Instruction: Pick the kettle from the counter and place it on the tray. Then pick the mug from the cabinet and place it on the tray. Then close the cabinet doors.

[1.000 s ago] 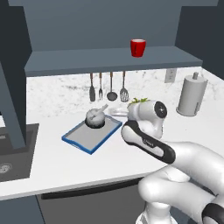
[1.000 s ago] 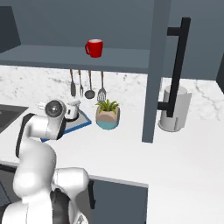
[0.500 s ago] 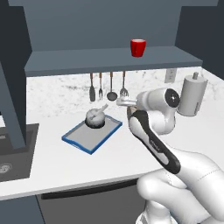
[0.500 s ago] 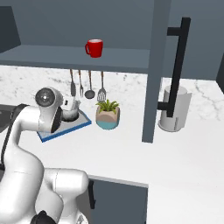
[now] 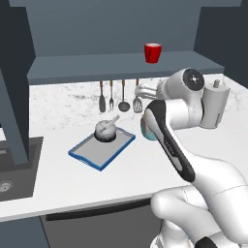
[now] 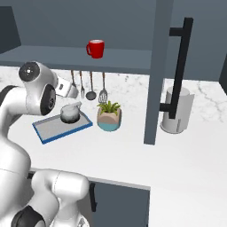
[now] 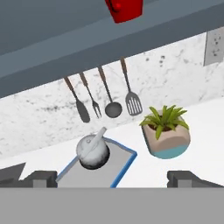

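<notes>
The grey-silver kettle [image 5: 106, 130] stands on the blue-rimmed tray [image 5: 92, 154] on the marble counter [image 5: 58, 184]; it also shows as kettle [image 7: 92, 152] on tray [image 7: 120, 168] in the hand view. The red mug [image 5: 152, 52] sits on the shelf of the open cabinet [image 5: 121, 65], seen too as mug [image 6: 95, 48]. My gripper [image 5: 141, 90] hangs above and to the right of the kettle, below the shelf, and is open with nothing between its fingertips [image 7: 43, 177]. Both cabinet doors stand open: the left door [image 5: 14, 97] and the right door [image 6: 155, 66] with its black handle.
A potted plant [image 6: 109, 116] stands just right of the tray. Several utensils [image 5: 119, 96] hang on the back wall behind it. A tall grey cylinder [image 5: 215, 105] stands at the right, and the dark sink [image 5: 14, 167] lies at the left.
My arm has risen and swung up and to the right, away from the tray. The kettle stays on the tray, and the gripper stays open.
</notes>
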You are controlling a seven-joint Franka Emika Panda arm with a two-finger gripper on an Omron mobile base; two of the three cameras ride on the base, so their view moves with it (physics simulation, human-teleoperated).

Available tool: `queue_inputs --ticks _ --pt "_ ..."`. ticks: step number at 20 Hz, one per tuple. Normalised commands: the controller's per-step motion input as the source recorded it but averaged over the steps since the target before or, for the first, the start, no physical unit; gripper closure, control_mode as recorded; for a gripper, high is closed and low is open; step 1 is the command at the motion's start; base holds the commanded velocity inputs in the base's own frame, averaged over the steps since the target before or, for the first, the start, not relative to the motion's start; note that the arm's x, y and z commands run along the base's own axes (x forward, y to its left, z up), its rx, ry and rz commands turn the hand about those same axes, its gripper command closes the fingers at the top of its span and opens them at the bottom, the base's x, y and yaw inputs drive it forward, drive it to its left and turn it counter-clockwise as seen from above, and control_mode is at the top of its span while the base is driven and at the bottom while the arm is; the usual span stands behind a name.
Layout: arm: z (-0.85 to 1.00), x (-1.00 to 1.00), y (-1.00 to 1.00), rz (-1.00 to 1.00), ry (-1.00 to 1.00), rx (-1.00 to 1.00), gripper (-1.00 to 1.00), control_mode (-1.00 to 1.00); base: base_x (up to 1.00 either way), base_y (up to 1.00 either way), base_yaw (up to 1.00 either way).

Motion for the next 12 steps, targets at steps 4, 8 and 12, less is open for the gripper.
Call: queue_inputs --ticks 4,8,12 --pt "0.55 0.00 -0.18 -0.16 0.00 -0.19 -1.00 -1.00 0.00 0.00 0.00" --pt "0.57 -0.05 -0.31 -0.01 0.00 -0.14 -1.00 -1.00 0.00 0.00 0.00" --pt "0.34 0.25 -0.28 -0.01 0.00 -0.12 -1.00 -1.00 0.00 0.00 0.00"
